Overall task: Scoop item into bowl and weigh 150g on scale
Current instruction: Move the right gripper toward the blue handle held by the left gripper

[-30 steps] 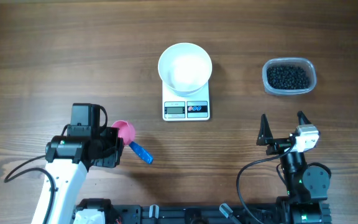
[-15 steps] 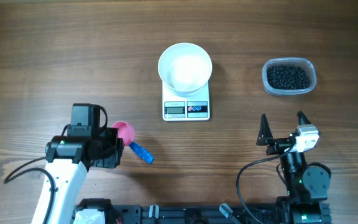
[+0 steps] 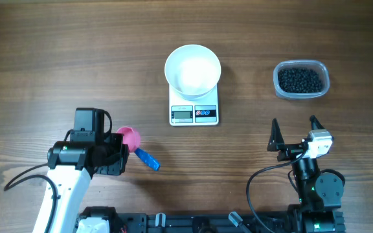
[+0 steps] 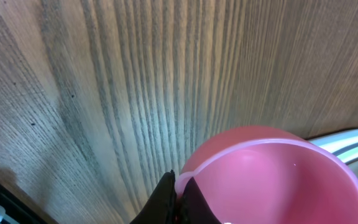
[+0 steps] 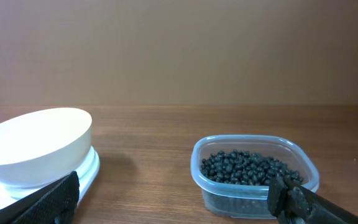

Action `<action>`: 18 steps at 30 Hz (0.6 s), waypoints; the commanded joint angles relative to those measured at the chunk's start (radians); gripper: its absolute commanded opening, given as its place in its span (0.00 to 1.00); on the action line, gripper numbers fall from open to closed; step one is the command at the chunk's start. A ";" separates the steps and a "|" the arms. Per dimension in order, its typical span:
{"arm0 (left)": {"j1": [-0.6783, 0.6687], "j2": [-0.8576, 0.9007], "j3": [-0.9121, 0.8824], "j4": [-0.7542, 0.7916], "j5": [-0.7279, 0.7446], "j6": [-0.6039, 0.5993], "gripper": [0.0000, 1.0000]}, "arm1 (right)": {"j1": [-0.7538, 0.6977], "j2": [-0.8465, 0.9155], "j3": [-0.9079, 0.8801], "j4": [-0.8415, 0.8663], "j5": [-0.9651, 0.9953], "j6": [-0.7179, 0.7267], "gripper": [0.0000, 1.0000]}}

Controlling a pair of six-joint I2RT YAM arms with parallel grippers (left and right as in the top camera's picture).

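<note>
Two grippers, one scoop, one bowl, one scale, one tub and one heap of beads are on or above the wooden table (image 3: 44, 65). The left gripper (image 3: 123, 150) is pressed together on the scoop (image 3: 132, 139), pinching the rim of its pink cup. The blue handle slants away to the gripper's right. Only the overhead view shows that handle. The left wrist view shows the empty pink cup, dark fingertips (image 4: 165, 196) at its rim and wood grain. Ahead and to the right of that gripper, well apart, the white bowl (image 3: 193, 71) sits empty on the scale (image 3: 181, 103). The right gripper (image 3: 294, 129) hangs with its fingers spread wide, holding nothing. The bowl lies ahead to its left. The clear tub (image 3: 279, 88) of black beads (image 3: 300, 79) lies near, just ahead and slightly right. The overhead view alone shows the scale's display and buttons. The right wrist view gives the bowl's side profile and the beads heaped low inside the tub.
</note>
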 commanded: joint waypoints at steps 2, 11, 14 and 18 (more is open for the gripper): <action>0.005 -0.013 0.003 -0.003 -0.005 -0.028 0.04 | 0.006 -0.007 -0.001 0.007 -0.069 0.524 1.00; 0.005 -0.013 0.003 -0.021 0.039 -0.196 0.04 | 0.006 0.067 -0.001 0.039 -0.472 1.336 1.00; 0.005 -0.013 0.003 -0.021 0.040 -0.196 0.04 | 0.006 0.077 -0.001 0.044 -0.489 1.270 1.00; 0.005 -0.013 0.003 -0.021 0.039 -0.196 0.04 | 0.006 0.077 0.003 0.071 -0.543 0.982 1.00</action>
